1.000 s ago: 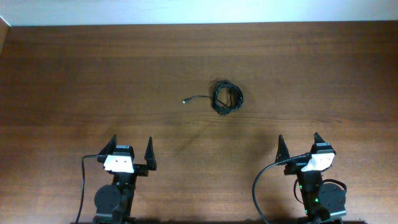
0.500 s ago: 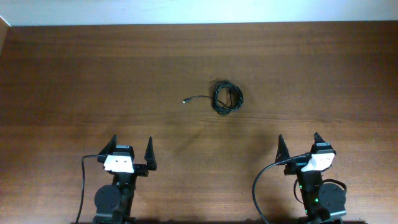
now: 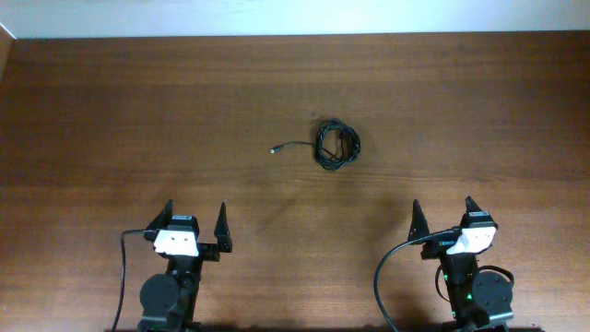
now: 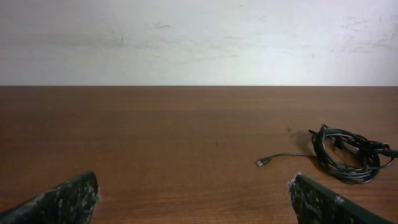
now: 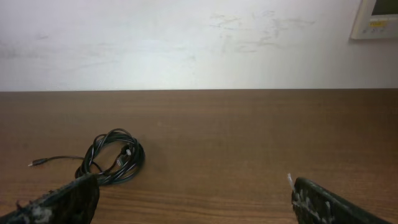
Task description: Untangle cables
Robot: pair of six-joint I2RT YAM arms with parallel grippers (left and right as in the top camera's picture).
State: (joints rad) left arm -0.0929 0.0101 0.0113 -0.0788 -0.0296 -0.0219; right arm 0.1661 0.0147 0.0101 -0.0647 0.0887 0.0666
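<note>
The cables [image 3: 337,145] lie as a tight black coil on the brown table, a little right of centre, with one thin plug end [image 3: 276,149] trailing left. The coil also shows in the left wrist view [image 4: 346,154] and the right wrist view [image 5: 113,157]. My left gripper [image 3: 195,216] is open and empty near the front edge, well short and left of the coil. My right gripper [image 3: 442,210] is open and empty at the front right, short of the coil.
The wooden table [image 3: 138,111] runs back to a white wall [image 4: 199,37]. A white wall device [image 5: 378,18] shows at the far right. Thick black arm cables [image 3: 383,277] hang by the right base.
</note>
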